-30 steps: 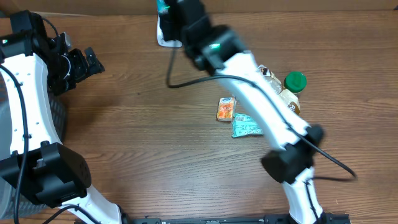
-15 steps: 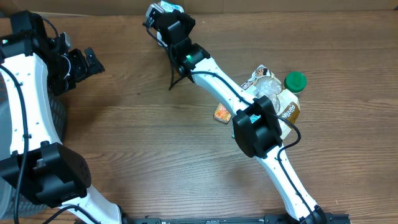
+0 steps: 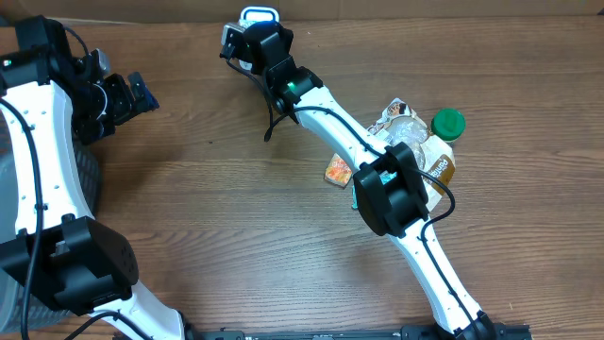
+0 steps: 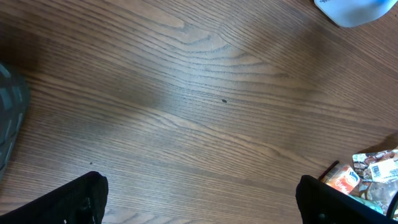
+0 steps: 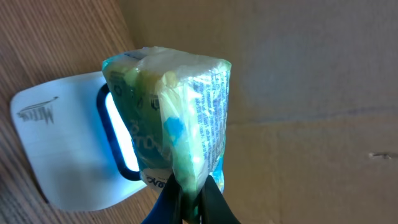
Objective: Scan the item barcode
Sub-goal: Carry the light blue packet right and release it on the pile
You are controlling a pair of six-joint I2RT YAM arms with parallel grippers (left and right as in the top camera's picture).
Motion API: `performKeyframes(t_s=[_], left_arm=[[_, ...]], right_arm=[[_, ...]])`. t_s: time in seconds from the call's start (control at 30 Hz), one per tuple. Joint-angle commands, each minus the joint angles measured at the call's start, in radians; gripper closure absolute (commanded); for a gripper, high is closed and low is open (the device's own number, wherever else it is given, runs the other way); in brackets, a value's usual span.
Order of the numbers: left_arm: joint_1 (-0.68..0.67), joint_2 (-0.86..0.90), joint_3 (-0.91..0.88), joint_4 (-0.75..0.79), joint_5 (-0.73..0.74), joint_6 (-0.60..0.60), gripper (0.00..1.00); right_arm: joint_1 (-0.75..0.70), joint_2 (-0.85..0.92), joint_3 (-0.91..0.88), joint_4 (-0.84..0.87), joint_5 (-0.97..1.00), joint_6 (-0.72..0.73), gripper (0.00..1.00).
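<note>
right pincer point(image 5: 188, 200) pinching packet point(image 5: 177, 112), by lit scanner point(image 5: 59, 158)

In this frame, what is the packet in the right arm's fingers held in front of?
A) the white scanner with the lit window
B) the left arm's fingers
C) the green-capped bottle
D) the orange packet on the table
A: in the right wrist view the greenish packet, pinched by the fingers, sits right before the white scanner and its glowing window.

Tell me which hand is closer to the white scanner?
Right. The right hand holds a packet right at the scanner; the left hand is open, far off to the side.
</note>
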State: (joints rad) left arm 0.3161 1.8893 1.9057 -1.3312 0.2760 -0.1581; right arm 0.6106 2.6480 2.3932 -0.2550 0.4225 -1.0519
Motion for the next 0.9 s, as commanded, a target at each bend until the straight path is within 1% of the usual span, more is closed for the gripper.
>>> performKeyframes(t_s=[0.0, 0.2, 0.23, 0.33, 0.37, 0.53, 0.57, 0.6, 0.63, 0.67, 0.73, 0.77, 0.8, 0.87], left_arm=[[-0.002, -0.01, 0.014, 0.001, 0.005, -0.006, 0.0], [-0.002, -0.01, 0.014, 0.001, 0.005, -0.006, 0.0], [-0.002, -0.01, 0.014, 0.001, 0.005, -0.006, 0.01], [-0.002, -0.01, 0.014, 0.001, 0.005, -0.006, 0.0], [-0.002, -0.01, 0.014, 0.001, 0.005, -0.006, 0.0], [-0.004, -0.01, 0.014, 0.001, 0.005, -0.006, 0.0], [-0.004, -0.01, 0.014, 0.001, 0.005, -0.006, 0.0], [-0.004, -0.01, 0.014, 0.001, 0.005, -0.006, 0.0], [-0.004, -0.01, 0.014, 0.001, 0.005, -0.006, 0.0], [-0.004, -0.01, 0.014, 0.001, 0.005, -0.006, 0.0], [-0.004, -0.01, 0.014, 0.001, 0.005, -0.006, 0.0], [-0.004, -0.01, 0.014, 0.001, 0.005, -0.006, 0.0], [-0.004, -0.01, 0.014, 0.001, 0.005, -0.006, 0.0], [-0.004, -0.01, 0.014, 0.001, 0.005, -0.006, 0.0]], right_arm=[[0.002, 0.014, 0.003, 0.01, -0.021, -0.001, 0.96], [0.007, 0.01, 0.004, 0.019, -0.024, 0.006, 0.96], [0.011, 0.002, 0.004, 0.023, -0.024, 0.028, 0.96], [0.012, -0.05, 0.004, 0.011, -0.06, 0.176, 0.96], [0.012, -0.064, 0.004, 0.0, -0.069, 0.204, 0.96], [0.008, -0.225, 0.004, -0.166, -0.159, 0.41, 0.96], [0.008, -0.279, 0.004, -0.23, -0.176, 0.489, 0.96], [0.008, -0.301, 0.004, -0.258, -0.183, 0.526, 0.96], [0.008, -0.364, 0.004, -0.343, -0.202, 0.639, 0.96], [0.006, -0.399, 0.004, -0.4, -0.219, 0.71, 0.96], [-0.001, -0.489, 0.004, -0.569, -0.268, 0.937, 0.96], [-0.011, -0.537, 0.004, -0.691, -0.309, 1.085, 0.96], [-0.022, -0.565, 0.004, -0.791, -0.348, 1.17, 0.96], [-0.049, -0.592, 0.003, -0.969, -0.406, 1.262, 0.96]])
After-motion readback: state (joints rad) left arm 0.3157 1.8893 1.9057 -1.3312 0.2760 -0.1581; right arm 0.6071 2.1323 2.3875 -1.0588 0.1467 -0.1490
